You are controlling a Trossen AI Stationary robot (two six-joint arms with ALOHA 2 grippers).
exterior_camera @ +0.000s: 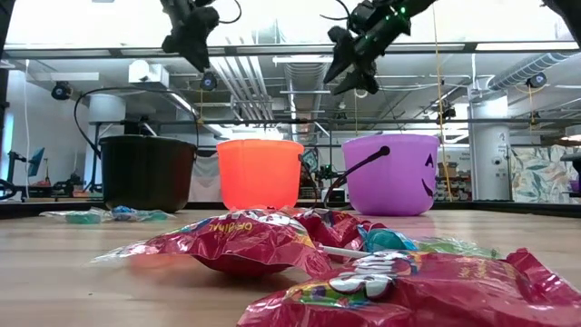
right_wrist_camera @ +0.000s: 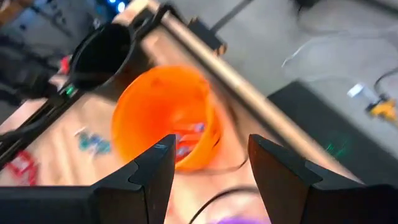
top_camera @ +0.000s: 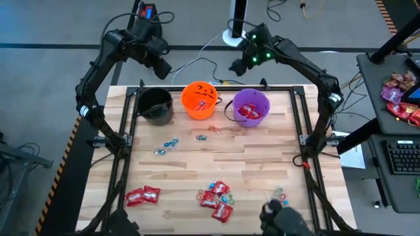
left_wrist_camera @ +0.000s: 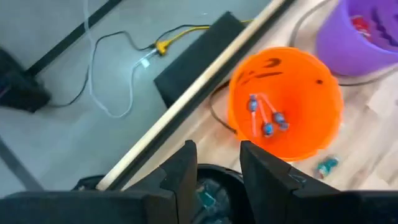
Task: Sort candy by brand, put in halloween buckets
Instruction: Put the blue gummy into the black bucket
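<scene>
Three buckets stand in a row along the table's far edge: black, orange with lollipops inside, and purple with red packets inside. Loose candy lies on the wood: red packets and a mixed pile near the near edge, blue pieces mid-table, and lollipops at near right. My left gripper hangs open, high above the black bucket's far side. My right gripper is open too, raised beyond the far edge between the orange and purple buckets.
Dark frame rails run along the table's sides and far edge. Cables and a black box lie on the floor beyond. A dark object sits at the near right edge. A side desk holds more red packets.
</scene>
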